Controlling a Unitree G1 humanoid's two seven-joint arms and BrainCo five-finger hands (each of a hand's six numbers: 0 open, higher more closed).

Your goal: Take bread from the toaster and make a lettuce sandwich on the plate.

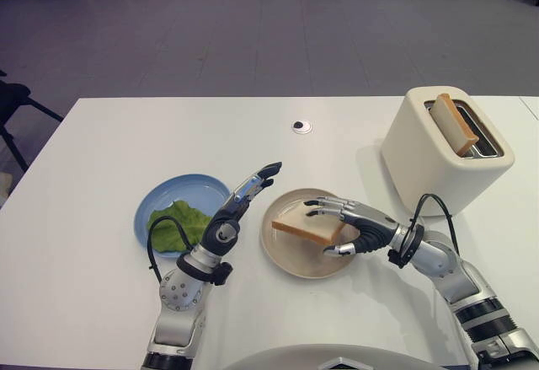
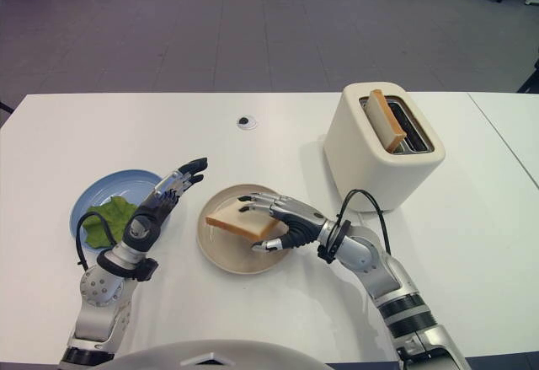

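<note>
Slices [image 1: 305, 228] [image 1: 455, 124] number two: right hand [image 1: 366, 233] fingers [image 1: 333, 207] are open over one, toaster [image 1: 421, 166] holds one (left hand [image 1: 226, 222] fingers [image 1: 253, 186] apart).

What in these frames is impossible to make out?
- Bread, right end: covered by the right hand, both views.
- Toaster slice, lower half: sunk in the slot, both views.
- Blue plate, part of rim: behind the left hand, both views.
- Small round thing: too small to identify.

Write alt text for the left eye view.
The right hand is open over a bread slice on the beige plate; the open left hand is raised beside a blue plate of lettuce. A second slice stands in the toaster.
</note>
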